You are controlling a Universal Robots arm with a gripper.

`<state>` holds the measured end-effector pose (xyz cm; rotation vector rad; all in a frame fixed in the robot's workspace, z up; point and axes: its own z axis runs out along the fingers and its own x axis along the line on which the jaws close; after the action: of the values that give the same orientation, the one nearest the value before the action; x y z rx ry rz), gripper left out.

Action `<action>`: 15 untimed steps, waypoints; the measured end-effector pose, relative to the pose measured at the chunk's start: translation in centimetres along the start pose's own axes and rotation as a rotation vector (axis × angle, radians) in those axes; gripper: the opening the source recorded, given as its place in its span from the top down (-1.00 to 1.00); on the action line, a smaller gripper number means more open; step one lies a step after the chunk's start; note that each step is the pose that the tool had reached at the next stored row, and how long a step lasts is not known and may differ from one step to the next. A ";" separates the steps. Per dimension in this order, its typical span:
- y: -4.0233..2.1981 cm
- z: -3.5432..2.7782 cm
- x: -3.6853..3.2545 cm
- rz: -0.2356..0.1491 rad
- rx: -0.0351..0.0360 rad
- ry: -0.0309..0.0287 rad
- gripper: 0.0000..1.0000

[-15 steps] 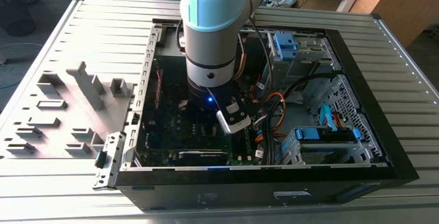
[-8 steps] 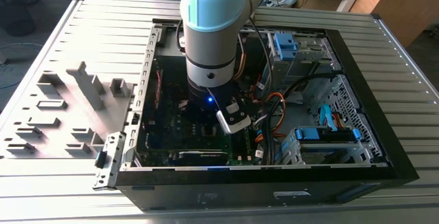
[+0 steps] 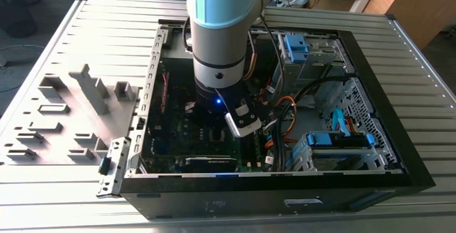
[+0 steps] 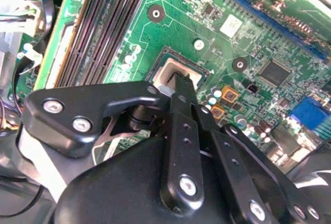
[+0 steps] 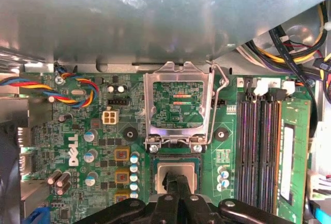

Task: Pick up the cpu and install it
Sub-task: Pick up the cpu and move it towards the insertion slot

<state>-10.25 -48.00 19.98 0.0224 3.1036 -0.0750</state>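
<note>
The arm (image 3: pixel 221 40) reaches down into the open computer case (image 3: pixel 270 196), and the claw (image 5: pixel 175 181) hangs over the green motherboard (image 5: pixel 227 105). Its tips are drawn close together with nothing held between them. Directly under them the cpu (image 5: pixel 166 169) lies flat in the socket (image 5: pixel 153 176). In both wrist views the claw (image 4: pixel 178 81) meets the middle of the cpu's (image 4: pixel 164 79) pale top. Just beyond the tips stands the raised load frame (image 5: pixel 151 105), and off to one side run the memory slots (image 5: pixel 258 146).

cpu (image 5: pixel 179 169) partly behind gripper (image 5: pixel 175 182)
</note>
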 end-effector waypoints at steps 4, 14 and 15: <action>0.00 -0.02 0.00 -0.003 0.0002 0.0000 0.79; -0.01 -0.02 0.00 -0.028 -0.0007 -0.0011 0.79; -0.01 -0.02 0.00 -0.028 -0.0007 -0.0012 0.79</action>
<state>-10.25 -48.01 20.00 -0.0213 3.1031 -0.0747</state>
